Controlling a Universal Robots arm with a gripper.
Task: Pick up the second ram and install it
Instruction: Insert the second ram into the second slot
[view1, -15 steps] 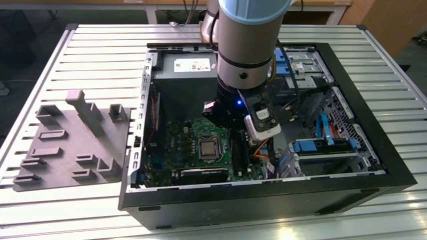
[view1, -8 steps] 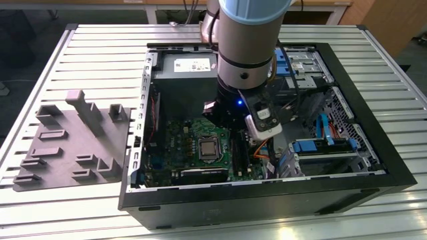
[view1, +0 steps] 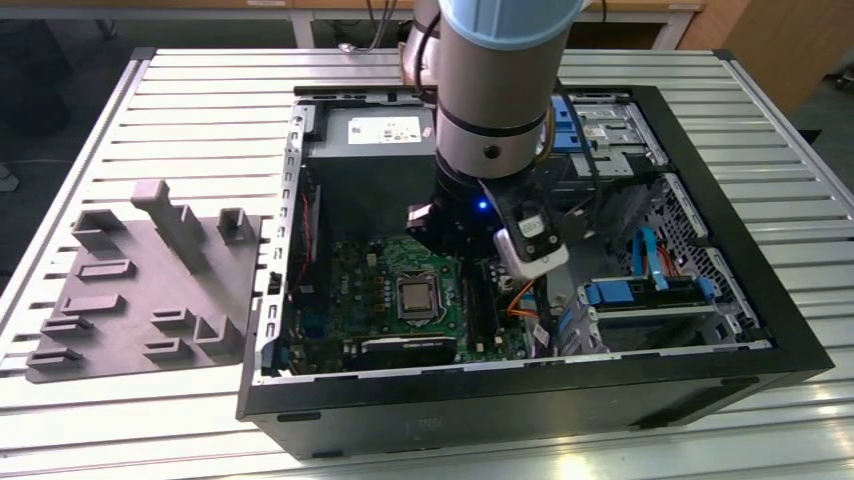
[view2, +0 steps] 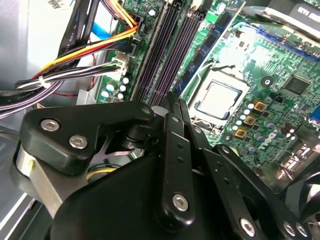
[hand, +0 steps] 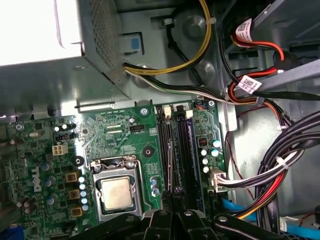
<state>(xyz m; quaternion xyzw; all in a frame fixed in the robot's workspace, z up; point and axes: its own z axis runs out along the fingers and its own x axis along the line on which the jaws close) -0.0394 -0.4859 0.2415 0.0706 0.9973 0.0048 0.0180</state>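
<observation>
The arm reaches down into the open computer case, which lies on its side on the slatted metal counter, toward the counter's near edge in the exterior view. The claw hangs low over the green motherboard, right above the long black memory slots that run beside the square processor socket. In both wrist views its two black fingers are pressed close together, their tips meeting over the slots. A thin dark edge, the second ram, seems to stand in one of the slots under the fingertips, but I cannot tell for certain whether the claw pinches it or merely rests against it. Bundles of coloured cables run along the case wall next to the slots. Outside the case, toward the exterior view's left side of the counter, lies the grey moulded fixture plate, well apart from the arm.
</observation>
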